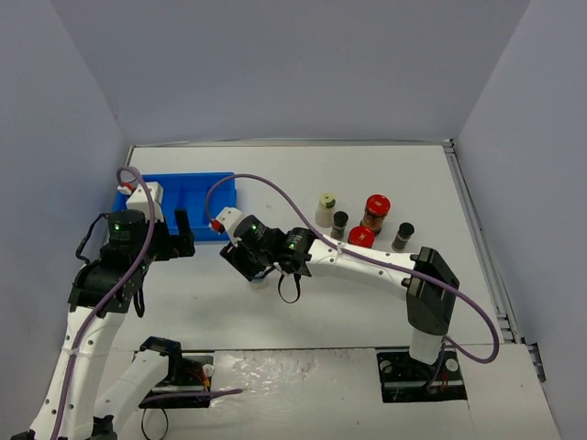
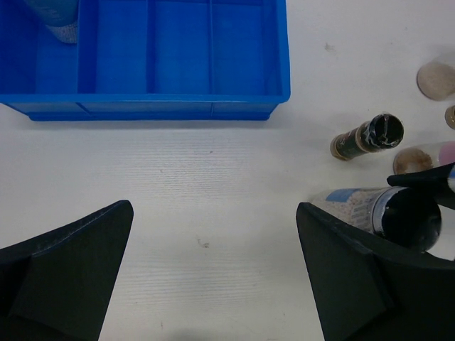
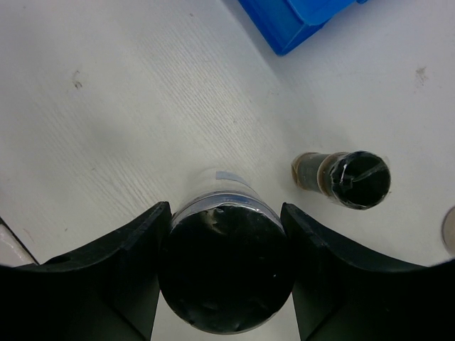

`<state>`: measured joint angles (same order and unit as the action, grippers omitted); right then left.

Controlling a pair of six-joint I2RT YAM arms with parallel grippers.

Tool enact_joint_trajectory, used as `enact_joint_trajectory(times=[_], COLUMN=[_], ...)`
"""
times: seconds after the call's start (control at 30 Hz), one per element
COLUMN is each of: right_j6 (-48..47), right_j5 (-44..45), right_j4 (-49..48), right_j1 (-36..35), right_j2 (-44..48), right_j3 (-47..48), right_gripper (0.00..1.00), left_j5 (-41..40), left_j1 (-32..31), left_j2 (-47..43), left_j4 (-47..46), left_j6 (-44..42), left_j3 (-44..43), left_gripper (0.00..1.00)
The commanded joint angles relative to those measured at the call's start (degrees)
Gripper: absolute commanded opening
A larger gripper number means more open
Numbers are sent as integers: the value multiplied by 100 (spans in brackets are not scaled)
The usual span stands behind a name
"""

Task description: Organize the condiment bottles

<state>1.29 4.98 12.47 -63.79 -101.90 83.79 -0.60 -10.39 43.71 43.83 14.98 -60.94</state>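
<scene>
A blue-labelled jar (image 3: 224,273) sits low and centre in the right wrist view, pinched near its lid by my right gripper (image 3: 225,213). A black-capped bottle (image 3: 352,179) is just to its right, and the blue bin (image 3: 298,21) is at the upper right. My left gripper (image 2: 215,207) is spread wide and empty. Held this high, the jar could slip, or clip the bin wall.

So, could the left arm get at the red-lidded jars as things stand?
Probably not. The left arm sits, jaws open, by the blue tray, while the right arm, jaws shut on a jar, stretches across the table between it and the red-lidded jars.
</scene>
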Motion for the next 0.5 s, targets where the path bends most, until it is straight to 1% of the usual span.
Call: enact_joint_trajectory(times=[0.0, 0.07, 0.13, 0.2, 0.3, 0.37, 0.43, 0.47], right_j6=[-76, -76, -76, -74, -56, -42, -50, -50], right_j5=[-33, -67, -81, -81, -125, -153, -136, -126], right_j4=[-936, -1010, -1072, -1109, -1133, -1132, -1124, -1124], right_j1=[-2, -2, -2, -2, -3, -11, -11, -11], right_j2=[74, 57, 65, 81, 144, 204, 287, 334], right_j3=[-171, -284, -390, -463, -567, -584, -590, -586], right_gripper=[9, 13, 21, 33, 58, 71, 81, 83], left_j5=[266, 323, 359, 365, 421, 490, 591, 679], left_j1=[37, 37, 29, 29, 30, 36, 29, 29], left_j2=[-8, -47, -65, -72, -65, -64, -51, -33], left_j4=[-311, -358, -398, -403, -412, -420, -428, -428], left_j6=[-22, -65, -97, -120, -142, -187, -264, -288], left_j3=[26, 82, 126, 147, 180, 187, 185, 176], left_gripper=[97, 97, 97, 97, 97, 97, 97, 97])
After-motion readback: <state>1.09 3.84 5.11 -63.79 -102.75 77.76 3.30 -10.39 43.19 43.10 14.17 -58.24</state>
